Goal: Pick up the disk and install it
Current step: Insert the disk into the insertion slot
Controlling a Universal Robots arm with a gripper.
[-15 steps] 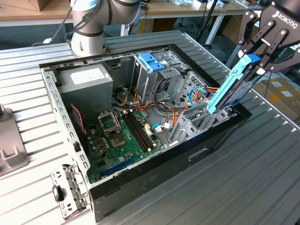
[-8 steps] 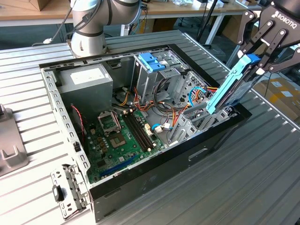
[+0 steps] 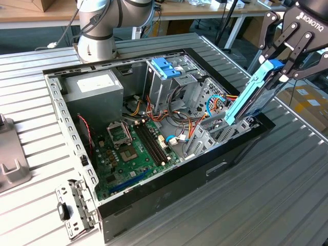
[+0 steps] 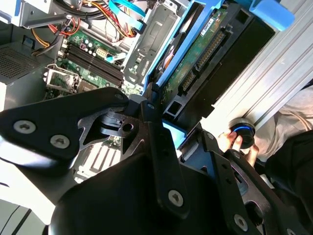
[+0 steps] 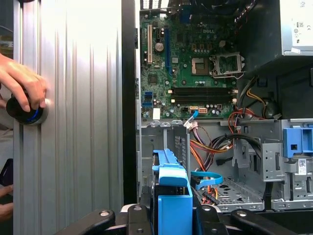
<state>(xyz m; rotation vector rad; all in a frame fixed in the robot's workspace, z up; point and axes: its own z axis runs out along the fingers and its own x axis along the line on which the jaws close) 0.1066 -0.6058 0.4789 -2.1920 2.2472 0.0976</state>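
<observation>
Exterior view: jaws clench the disk (image 3: 249, 98) at three o'clock of the case (image 3: 169, 187) (installing). Seating probably needs square alignment.

My pincer (image 4: 178, 115) is closed on the disk (image 4: 205, 54), with a black finger (image 4: 151, 98) on either side of it. The disk is tilted, its green circuit board and long black connector facing this camera. A blue rail (image 4: 172, 73) runs along its nine o'clock edge. From the disk, the motherboard (image 4: 93, 58) lies at nine o'clock, down inside the case. Orange, yellow and blue cables (image 4: 105, 17) bunch at ten o'clock, beside a grey metal cage (image 4: 156, 34). At three o'clock runs the ribbed metal worktop (image 4: 279, 68). At five o'clock a person's hand (image 4: 234, 145) rests its fingers on a black knob (image 4: 243, 132) with a blue ring.
</observation>
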